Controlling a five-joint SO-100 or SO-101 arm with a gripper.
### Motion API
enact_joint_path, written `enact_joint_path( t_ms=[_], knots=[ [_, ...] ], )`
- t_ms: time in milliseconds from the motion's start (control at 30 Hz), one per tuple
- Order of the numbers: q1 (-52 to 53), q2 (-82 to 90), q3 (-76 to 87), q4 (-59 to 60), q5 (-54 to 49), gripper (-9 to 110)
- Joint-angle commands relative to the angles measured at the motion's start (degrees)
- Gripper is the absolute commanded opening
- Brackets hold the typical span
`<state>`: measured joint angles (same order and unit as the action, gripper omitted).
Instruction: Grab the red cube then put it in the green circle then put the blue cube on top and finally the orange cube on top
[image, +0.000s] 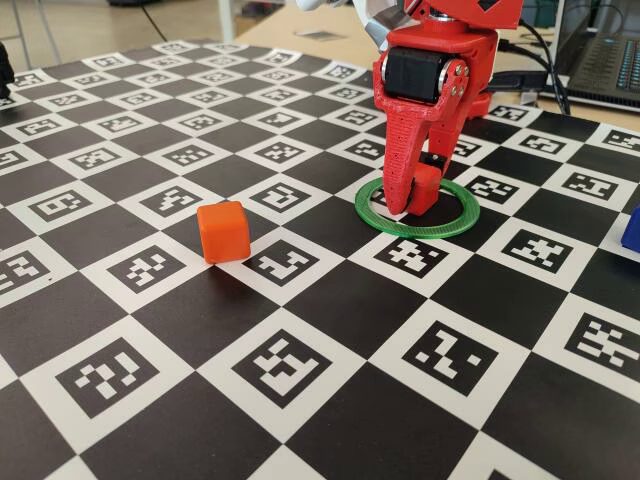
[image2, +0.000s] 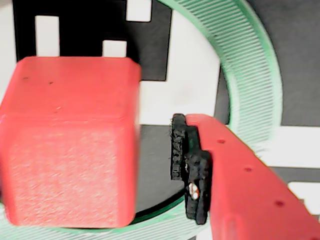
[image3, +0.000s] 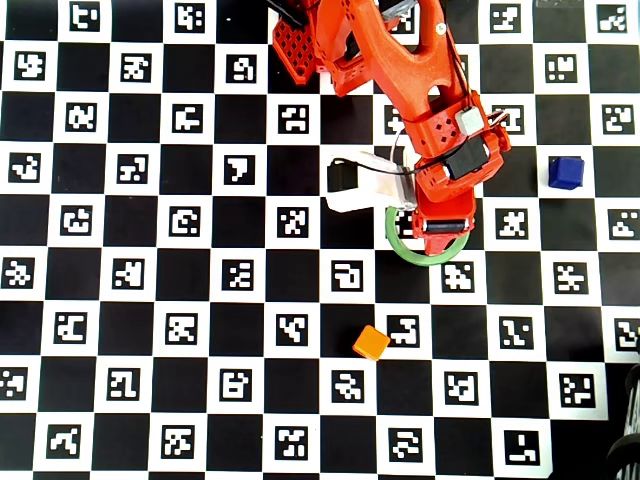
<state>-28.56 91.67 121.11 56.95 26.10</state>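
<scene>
Three cubes, one of each colour. The red cube (image: 428, 186) sits inside the single green circle (image: 457, 226), between the gripper (image: 414, 196) fingers; the wrist view shows a gap beside one finger (image2: 240, 175), so the jaws seem slightly apart. The orange cube (image: 223, 231) and blue cube (image3: 566, 172) lie well apart on the checkerboard (image: 330, 400).

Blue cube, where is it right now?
In the overhead view the blue cube sits alone at the right, well clear of the green ring and the gripper.
</scene>
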Motion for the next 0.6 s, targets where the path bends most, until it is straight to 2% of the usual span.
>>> enact_joint_path(
  t_ms=[0,400,567],
  knots=[
    [0.0,4.1,-4.9,4.1,-1.8,26],
    [6.0,10.6,-19.9,22.7,-9.1,27],
    [10.2,12.0,-25.2,30.1,-15.6,30]
  ],
)
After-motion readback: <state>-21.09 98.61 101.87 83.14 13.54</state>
